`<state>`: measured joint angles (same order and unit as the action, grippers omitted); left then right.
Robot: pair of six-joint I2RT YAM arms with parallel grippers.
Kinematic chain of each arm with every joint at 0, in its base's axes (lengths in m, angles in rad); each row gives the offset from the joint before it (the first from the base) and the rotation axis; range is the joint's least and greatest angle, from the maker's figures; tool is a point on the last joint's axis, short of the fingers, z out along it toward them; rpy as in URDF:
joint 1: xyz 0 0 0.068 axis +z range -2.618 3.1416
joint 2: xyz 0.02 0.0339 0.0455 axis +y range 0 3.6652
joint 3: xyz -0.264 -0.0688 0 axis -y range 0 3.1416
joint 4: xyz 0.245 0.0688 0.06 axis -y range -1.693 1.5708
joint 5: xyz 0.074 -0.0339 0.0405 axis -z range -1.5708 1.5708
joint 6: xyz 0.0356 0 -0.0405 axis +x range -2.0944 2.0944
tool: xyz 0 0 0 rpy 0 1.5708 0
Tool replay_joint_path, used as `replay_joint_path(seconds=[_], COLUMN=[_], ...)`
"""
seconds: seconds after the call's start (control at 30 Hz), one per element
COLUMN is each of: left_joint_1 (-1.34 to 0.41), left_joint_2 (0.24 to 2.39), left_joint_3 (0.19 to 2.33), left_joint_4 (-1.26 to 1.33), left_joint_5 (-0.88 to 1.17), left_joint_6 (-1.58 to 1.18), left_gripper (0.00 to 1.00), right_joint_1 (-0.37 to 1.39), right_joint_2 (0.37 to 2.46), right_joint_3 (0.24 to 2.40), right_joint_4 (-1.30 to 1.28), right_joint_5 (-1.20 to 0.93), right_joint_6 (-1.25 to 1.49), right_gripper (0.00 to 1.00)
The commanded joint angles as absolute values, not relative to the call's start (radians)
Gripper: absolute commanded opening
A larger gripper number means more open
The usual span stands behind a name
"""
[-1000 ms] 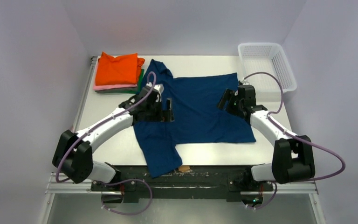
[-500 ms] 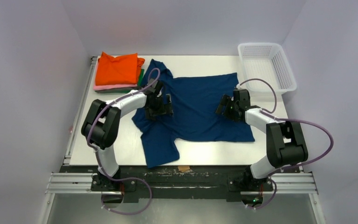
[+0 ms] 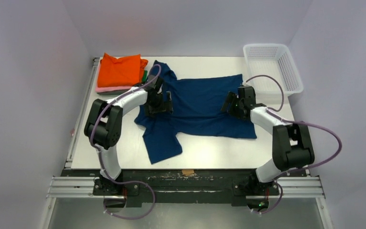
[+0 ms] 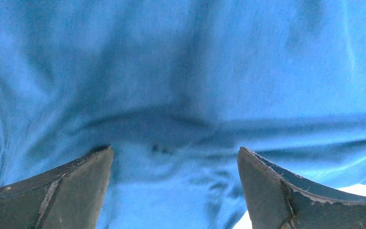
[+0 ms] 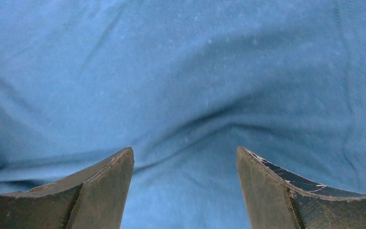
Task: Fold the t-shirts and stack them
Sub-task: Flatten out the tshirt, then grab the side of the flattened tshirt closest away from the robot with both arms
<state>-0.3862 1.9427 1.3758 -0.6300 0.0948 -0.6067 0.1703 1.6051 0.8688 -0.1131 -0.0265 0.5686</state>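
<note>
Navy shirt (image 3: 205, 107) dragged farther back on white table (image 3: 219, 155); walls (image 3: 28, 71) seemingly lilac.

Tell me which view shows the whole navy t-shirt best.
The top external view: the navy t-shirt lies spread on the table, sleeves and hem visible. Both wrist views show only a patch of wrinkled blue cloth.

The top camera sits high behind the left arm (image 3: 106, 126) and right arm (image 3: 290, 143), looking down and forward over the whole bench (image 3: 228, 152) from far off. Each wrist camera looks out between its own jaws, very close onto the navy shirt (image 3: 205, 102), which nearly fills both views. The left wrist view catches a sliver of bench at its lower right corner. All three views share that shirt.
</note>
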Motion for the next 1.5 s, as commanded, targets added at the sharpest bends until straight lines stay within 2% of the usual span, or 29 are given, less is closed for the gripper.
replay_joint_path(seconds=[0.0,0.1,0.3,0.47,0.53,0.67,0.83,0.87,0.93,1.0,1.03,1.2,1.3,1.37,1.47], left_joint_1=[-0.465,-0.560,-0.677,-0.788,-0.793,-0.800,-0.810,-0.811,-0.813,-0.817,-0.818,-0.819,-0.819,-0.819,-0.819], left_joint_2=[1.708,1.522,1.247,1.138,1.127,1.151,1.240,1.257,1.291,1.317,1.325,1.262,1.162,1.101,1.028], left_joint_3=[1.259,1.129,0.819,0.668,0.632,0.584,0.577,0.580,0.586,0.590,0.588,0.554,0.516,0.500,0.481], left_joint_4=[-0.634,-0.685,-0.758,-0.844,-0.818,-0.686,-0.620,-0.616,-0.610,-0.622,-0.628,-0.631,-0.621,-0.619,-0.598], left_joint_5=[-0.023,-0.158,-0.186,-0.202,-0.193,-0.095,-0.086,-0.090,-0.092,-0.108,-0.119,-0.146,-0.145,-0.144,-0.123], left_joint_6=[-0.565,-0.612,-0.805,-0.959,-0.977,-0.982,-0.983,-0.983,-0.975,-0.977,-0.979,-0.952,-0.918,-0.895,-0.875], left_gripper=[1.00,1.00,0.98,0.97,0.93,0.79,0.65,0.61,0.43,0.18,0.00,0.00,0.00,0.00,0.00], right_joint_1=[0.173,0.172,0.170,0.171,0.171,0.172,0.171,0.171,0.171,0.171,0.171,0.157,0.089,0.021,-0.080], right_joint_2=[1.377,1.225,1.025,0.973,0.980,1.018,1.037,1.038,1.042,1.044,1.045,1.052,1.074,1.092,1.150], right_joint_3=[0.820,0.749,0.668,0.648,0.641,0.664,0.667,0.668,0.667,0.672,0.673,0.643,0.589,0.543,0.500], right_joint_4=[-0.178,-0.182,-0.284,-0.271,-0.261,-0.281,-0.277,-0.278,-0.280,-0.299,-0.309,-0.356,-0.359,-0.318,-0.247], right_joint_5=[0.047,0.088,0.390,0.396,0.394,0.386,0.384,0.385,0.390,0.412,0.431,0.479,0.429,0.384,0.290], right_joint_6=[0.588,0.618,0.659,0.659,0.659,0.655,0.655,0.656,0.657,0.663,0.671,0.733,0.762,0.766,0.755], right_gripper=[0.78,0.79,0.86,0.86,0.86,0.86,0.84,0.84,0.84,0.84,0.84,0.87,0.86,0.84,0.75])
